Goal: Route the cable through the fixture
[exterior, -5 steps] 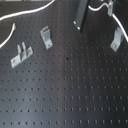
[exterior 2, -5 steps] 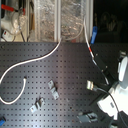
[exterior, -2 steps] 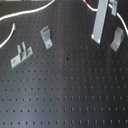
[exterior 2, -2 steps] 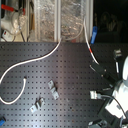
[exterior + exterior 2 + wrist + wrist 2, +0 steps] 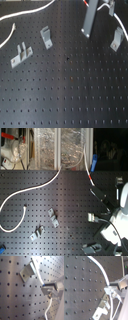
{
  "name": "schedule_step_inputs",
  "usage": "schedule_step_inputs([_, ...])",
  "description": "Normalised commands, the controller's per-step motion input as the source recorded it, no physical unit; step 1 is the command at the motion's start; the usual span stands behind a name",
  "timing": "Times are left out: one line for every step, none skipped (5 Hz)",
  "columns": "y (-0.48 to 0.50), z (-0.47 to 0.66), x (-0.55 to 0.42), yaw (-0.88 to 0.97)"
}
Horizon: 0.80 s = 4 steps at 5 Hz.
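The cable (image 5: 30, 193) is a long white cord on the black pegboard, with a red band (image 5: 91, 178) and a small blue mark near my gripper. Both wrist views show it passing between the fingertips of my gripper (image 5: 47, 289) (image 5: 112, 293), which is shut on it. In the first exterior view a long grey finger (image 5: 89, 22) hangs at the top right, with the cable (image 5: 119, 19) trailing beside it. The fixture (image 5: 116, 39) (image 5: 90, 248), a small grey upright bracket, stands a little apart from the gripper. It also shows in both wrist views (image 5: 28, 272) (image 5: 101, 309).
A second grey upright bracket (image 5: 46, 37) (image 5: 52, 217) and a wider two-pronged grey piece (image 5: 20, 54) (image 5: 37, 232) stand on the board toward the first exterior view's left. Shelves with clutter (image 5: 50, 148) line the board's far edge in the second exterior view.
The gripper has shifted slightly left in the first exterior view, still holding the cable. The brackets have not moved.
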Motion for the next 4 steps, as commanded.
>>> schedule_step_inputs([0.085,0.19,-0.107,0.0])
schedule_step_inputs([0.084,0.44,-0.122,0.0])
schedule_step_inputs([-0.017,0.0,-0.019,0.0])
schedule_step_inputs([0.052,0.01,-0.135,0.06])
